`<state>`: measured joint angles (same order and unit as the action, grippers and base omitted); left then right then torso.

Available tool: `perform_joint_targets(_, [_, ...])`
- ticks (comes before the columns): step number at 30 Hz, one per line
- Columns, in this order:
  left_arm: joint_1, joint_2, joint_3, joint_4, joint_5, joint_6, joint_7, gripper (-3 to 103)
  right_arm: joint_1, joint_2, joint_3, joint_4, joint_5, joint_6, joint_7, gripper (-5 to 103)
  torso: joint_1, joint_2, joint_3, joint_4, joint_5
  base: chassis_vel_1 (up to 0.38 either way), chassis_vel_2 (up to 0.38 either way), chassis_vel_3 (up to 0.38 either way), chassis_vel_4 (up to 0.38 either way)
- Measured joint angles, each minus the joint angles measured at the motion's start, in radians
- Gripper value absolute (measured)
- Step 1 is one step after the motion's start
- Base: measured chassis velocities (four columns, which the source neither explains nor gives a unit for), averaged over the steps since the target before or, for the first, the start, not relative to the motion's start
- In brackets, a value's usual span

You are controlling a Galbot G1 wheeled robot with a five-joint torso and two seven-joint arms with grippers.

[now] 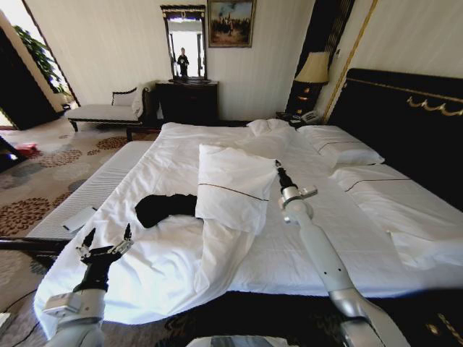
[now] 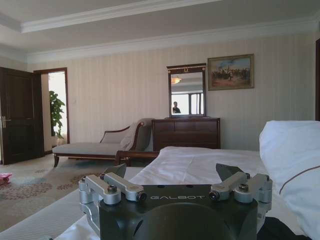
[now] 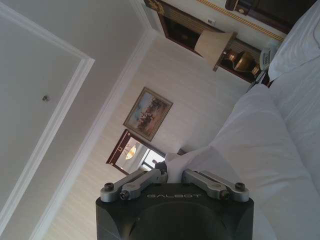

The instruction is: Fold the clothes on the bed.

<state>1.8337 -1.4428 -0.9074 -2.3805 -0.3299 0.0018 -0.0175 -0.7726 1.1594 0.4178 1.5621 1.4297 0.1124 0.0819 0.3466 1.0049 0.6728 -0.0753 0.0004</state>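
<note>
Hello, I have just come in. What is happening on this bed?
A two-armed robot stands at the long side of the bed. Its right end effector is shut on the corner of a white pillow, lifted up. The black T-shirt lies crumpled beside that raised pillow, not yet folded. The left end effector is open near the bed's corner, holding nothing.

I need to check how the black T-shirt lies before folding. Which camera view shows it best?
The head view: the black T-shirt lies bunched on the white bed, partly tucked under a pillow. The left wrist view catches just a dark sliver at its lower corner. The right wrist view points at bedding, wall and ceiling instead.
</note>
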Motion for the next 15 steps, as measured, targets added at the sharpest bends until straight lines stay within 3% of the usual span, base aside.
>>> perform_joint_targets(15, [-0.037,0.020,0.028,0.006,-0.018,0.000,0.000,100,-0.310,0.017,0.285,0.273,0.008,0.028,0.015,0,0.000,0.000,0.000,0.0004,-0.0004,0.000,0.000,0.000,0.000])
